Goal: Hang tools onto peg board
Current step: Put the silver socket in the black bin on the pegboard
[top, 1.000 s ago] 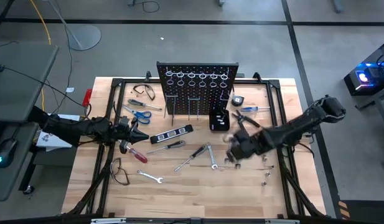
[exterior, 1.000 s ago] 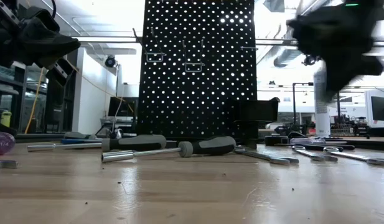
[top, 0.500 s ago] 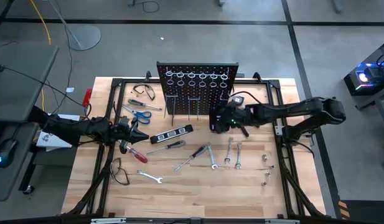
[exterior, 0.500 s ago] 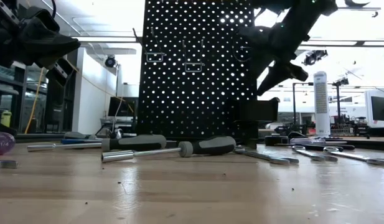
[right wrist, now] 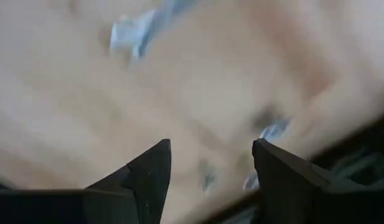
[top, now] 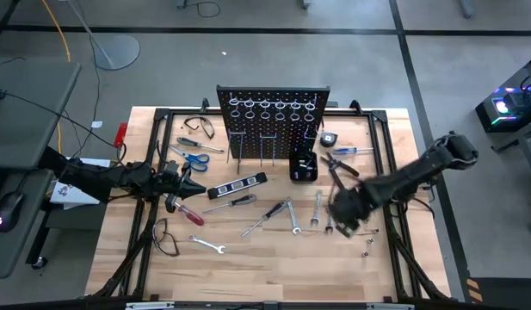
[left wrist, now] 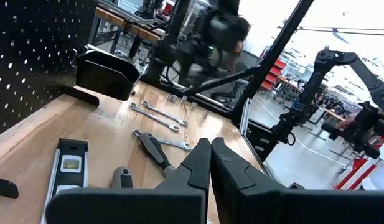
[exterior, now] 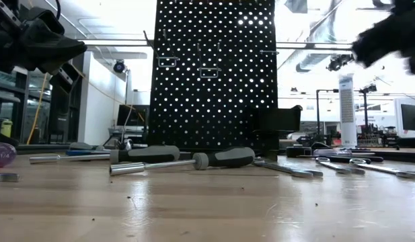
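A black peg board [top: 273,110], dotted all over with holes, is crossed by a row of silver rings. Blue handles are seen on the scissors [top: 191,158] and a red one on a screwdriver [top: 184,212] (both at nine o'clock). Silver wrenches [top: 323,212] are set against the pale wooden desk [top: 274,267].

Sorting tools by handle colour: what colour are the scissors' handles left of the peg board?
Blue. The scissors show best in the high view, lying flat on the table left of the peg board.

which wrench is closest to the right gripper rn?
The wrench farthest right in the row, right beside the right gripper; the others lie farther left.
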{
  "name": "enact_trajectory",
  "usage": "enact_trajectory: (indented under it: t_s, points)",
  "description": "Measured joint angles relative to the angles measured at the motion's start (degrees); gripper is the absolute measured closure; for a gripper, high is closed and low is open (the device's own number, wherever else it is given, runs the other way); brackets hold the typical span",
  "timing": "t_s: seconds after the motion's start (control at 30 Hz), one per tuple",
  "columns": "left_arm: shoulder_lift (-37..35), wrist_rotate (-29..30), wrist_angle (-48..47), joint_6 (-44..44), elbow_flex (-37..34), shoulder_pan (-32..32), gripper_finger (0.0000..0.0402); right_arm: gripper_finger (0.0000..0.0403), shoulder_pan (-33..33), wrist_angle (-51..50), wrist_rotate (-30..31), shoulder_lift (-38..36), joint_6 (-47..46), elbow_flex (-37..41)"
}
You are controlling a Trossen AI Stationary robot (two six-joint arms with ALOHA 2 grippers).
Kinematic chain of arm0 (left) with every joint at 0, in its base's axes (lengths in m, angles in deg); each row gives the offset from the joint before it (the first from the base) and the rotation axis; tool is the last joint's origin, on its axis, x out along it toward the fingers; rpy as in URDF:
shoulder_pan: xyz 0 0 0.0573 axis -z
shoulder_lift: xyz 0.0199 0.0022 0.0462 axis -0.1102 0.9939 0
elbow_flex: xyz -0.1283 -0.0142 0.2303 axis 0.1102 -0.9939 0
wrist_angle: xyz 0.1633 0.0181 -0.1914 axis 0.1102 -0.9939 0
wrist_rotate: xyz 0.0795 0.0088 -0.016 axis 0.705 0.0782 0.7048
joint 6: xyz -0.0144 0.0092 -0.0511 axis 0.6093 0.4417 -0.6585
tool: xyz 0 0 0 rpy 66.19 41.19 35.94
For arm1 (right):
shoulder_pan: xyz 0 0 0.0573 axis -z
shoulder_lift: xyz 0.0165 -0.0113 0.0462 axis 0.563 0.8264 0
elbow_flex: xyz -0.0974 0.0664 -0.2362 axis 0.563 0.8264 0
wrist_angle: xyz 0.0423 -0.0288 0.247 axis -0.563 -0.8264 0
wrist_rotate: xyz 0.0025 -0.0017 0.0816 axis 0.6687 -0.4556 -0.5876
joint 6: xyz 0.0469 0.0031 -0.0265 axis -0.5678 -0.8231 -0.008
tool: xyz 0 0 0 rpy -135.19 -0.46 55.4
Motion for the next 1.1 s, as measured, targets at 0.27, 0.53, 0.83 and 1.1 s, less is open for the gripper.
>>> enact_trajectory:
  t_s: [0.27, 0.53, 0.83, 1.1]
  points:
    - [0.0, 0.0, 0.0, 0.0, 0.0, 0.0, 0.0401, 0.0186, -14.8, 7.4, -3.1, 0.2, -27.8, 0.0]
    - [0.0, 0.0, 0.0, 0.0, 0.0, 0.0, 0.0402, 0.0185, -21.0, 11.6, -5.3, 3.6, -37.9, 0.0]
    - [0.0, 0.0, 0.0, 0.0, 0.0, 0.0, 0.0402, 0.0185, -21.6, 16.8, -5.7, 15.0, -36.4, 0.0]
    - [0.0, 0.0, 0.0, 0.0, 0.0, 0.0, 0.0402, 0.0185, -21.6, 14.4, -3.0, 18.2, -37.0, 0.0]
